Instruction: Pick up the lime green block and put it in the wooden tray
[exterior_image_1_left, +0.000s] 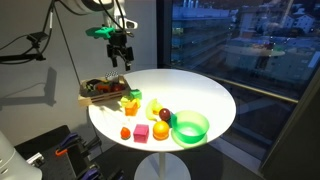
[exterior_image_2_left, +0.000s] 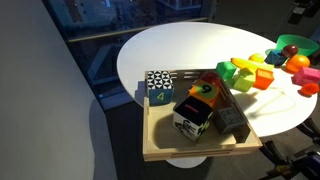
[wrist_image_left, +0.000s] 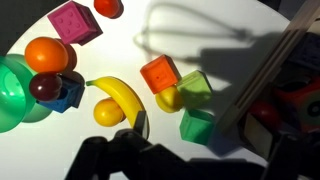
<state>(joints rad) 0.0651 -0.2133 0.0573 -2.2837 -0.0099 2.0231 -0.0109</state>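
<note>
Approach step: the gripper (exterior_image_1_left: 120, 60) hangs at upper left, jaws apart, empty. The lime block (wrist_image_left: 195, 86) sits centre-right on the desk (exterior_image_1_left: 205, 100), near the tray (exterior_image_1_left: 98, 98). Next, descend squarely over it.

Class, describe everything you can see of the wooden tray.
The tray is a shallow rectangle of pale wood with low slatted sides, lying flat at the edge of the round white table. It holds a black-and-white patterned box, a multicoloured cube and a dark block. Coloured blocks lie on the table close beside it; whether any touches it cannot be told. The gripper hangs above, clear of it.
</note>
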